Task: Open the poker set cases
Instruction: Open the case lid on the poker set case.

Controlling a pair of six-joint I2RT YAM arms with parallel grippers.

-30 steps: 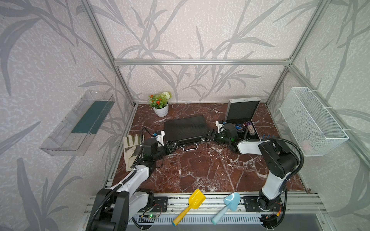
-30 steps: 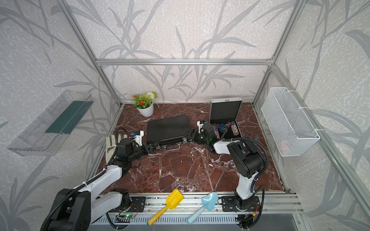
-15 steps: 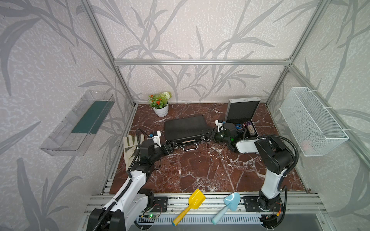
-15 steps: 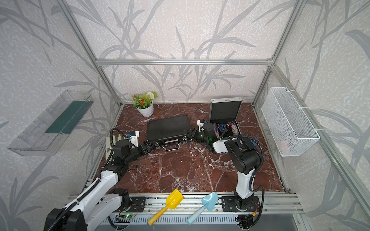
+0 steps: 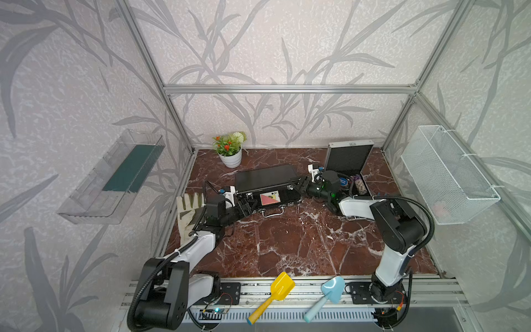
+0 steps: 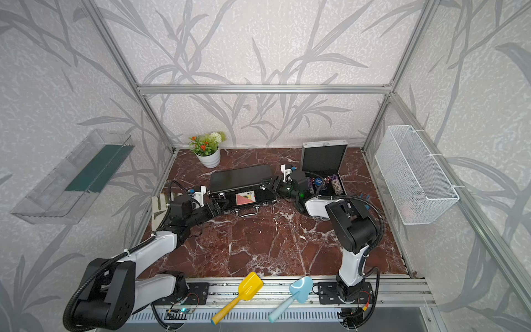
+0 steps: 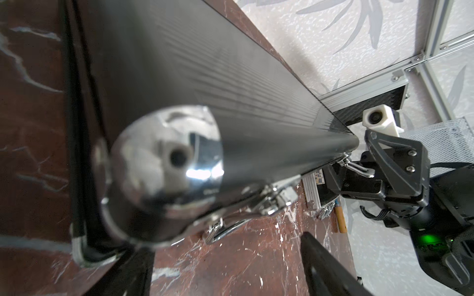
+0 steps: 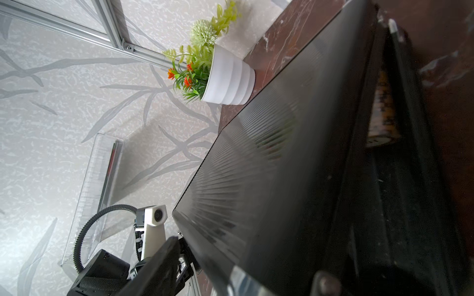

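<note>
The left claw (image 5: 247,205) is gaping wide just short of the black case (image 5: 264,176); the right claw (image 5: 298,183) is pinching its lid (image 7: 230,77)

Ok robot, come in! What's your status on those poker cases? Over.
Left gripper open at black case front corner; right gripper at its other end, grip unclear. Its lid part-raised, silver case open. Nothing on the lid.

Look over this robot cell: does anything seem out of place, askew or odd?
Yes. A yellow shovel and a blue shovel lie on the front rail, off the marble table. A work glove sits at the table's left edge. The black case lies slightly askew to the table's edges.
</note>
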